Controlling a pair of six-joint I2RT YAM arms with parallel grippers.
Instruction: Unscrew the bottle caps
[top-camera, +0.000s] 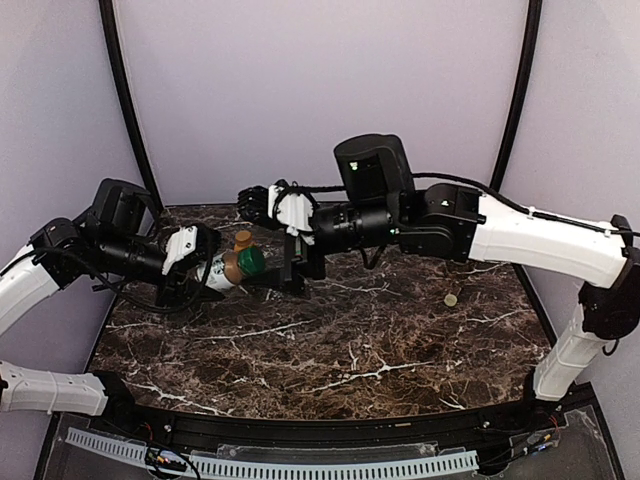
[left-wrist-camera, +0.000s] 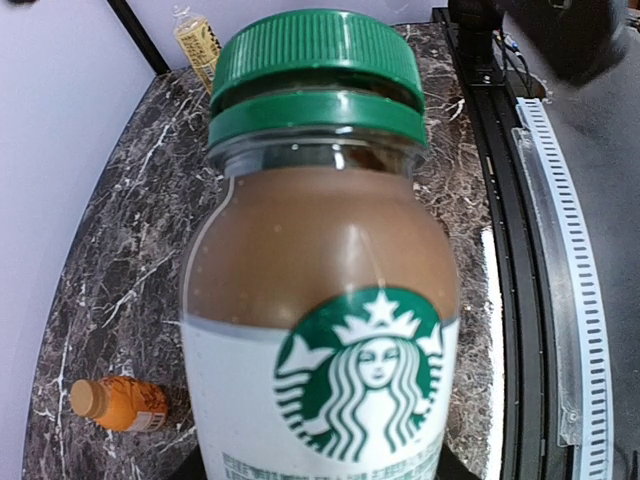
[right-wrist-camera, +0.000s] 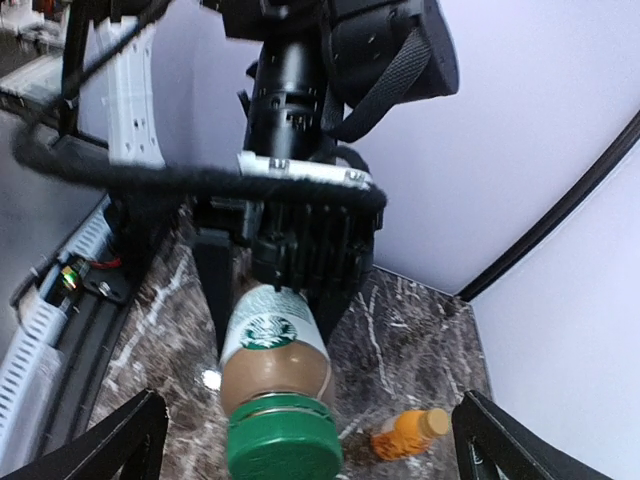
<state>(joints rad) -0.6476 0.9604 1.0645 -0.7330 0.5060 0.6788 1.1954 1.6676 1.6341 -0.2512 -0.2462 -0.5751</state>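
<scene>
— Where is room to pass?
— Over the near half of the table (top-camera: 330, 350); only a cream cap (top-camera: 451, 299) lies at the right.
— And the back?
— Crowded: left gripper (top-camera: 208, 268) and right gripper (right-wrist-camera: 312, 440) meet around the coffee bottle (top-camera: 232, 266), orange bottle (left-wrist-camera: 125, 403) beyond.

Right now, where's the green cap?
Top view, left of centre: the green cap sits on the coffee bottle held by the left fingers, with the orange bottle just beyond. The open right fingers flank it without touching.
</scene>
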